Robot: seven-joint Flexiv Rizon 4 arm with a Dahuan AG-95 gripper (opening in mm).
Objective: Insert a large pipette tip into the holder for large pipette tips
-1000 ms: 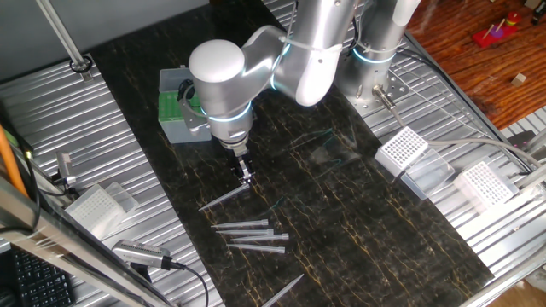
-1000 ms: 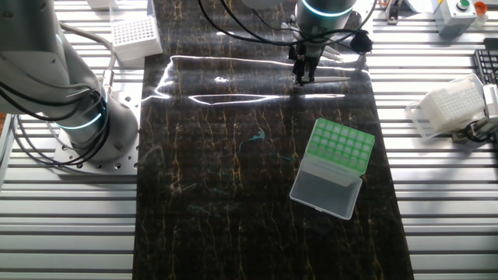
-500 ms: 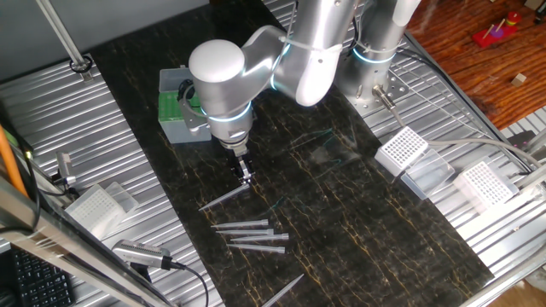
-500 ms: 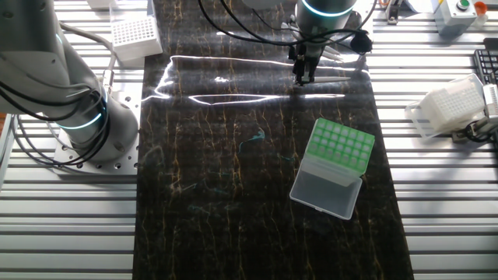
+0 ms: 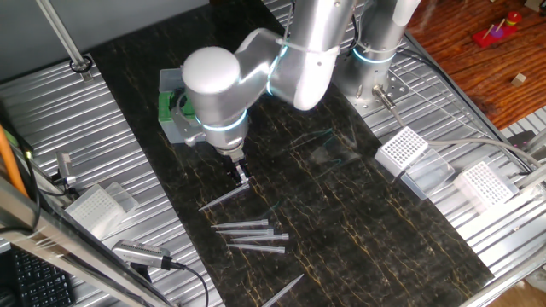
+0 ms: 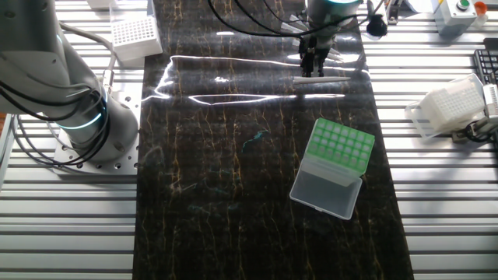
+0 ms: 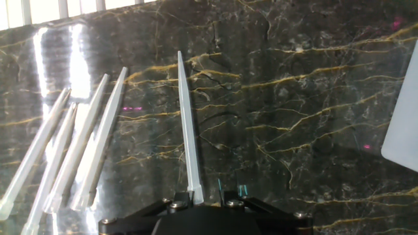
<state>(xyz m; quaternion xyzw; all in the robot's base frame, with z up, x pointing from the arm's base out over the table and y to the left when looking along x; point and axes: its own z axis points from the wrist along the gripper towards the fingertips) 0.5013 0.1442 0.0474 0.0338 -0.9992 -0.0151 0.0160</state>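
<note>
Below gripper [image 7: 230, 190]: large pipette tip [image 7: 187, 137] flat, point fwd.

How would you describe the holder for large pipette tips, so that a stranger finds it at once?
Look at the dark marble mat in the middle of the table. On it lies one small box, the holder, with its pale lid open. Its rack is bright green, while the other racks, off the mat, are white.

Occlusions and cropping. The arm's white joint covers most of the holder for large pipette tips [image 5: 174, 115] in one fixed view. In the hand view, the gripper [image 7: 232, 191] fingertips barely show above the dark housing, so jaw spacing is indeterminate; the leftmost loose tips [image 7: 32, 160] run off the frame edge.
</note>
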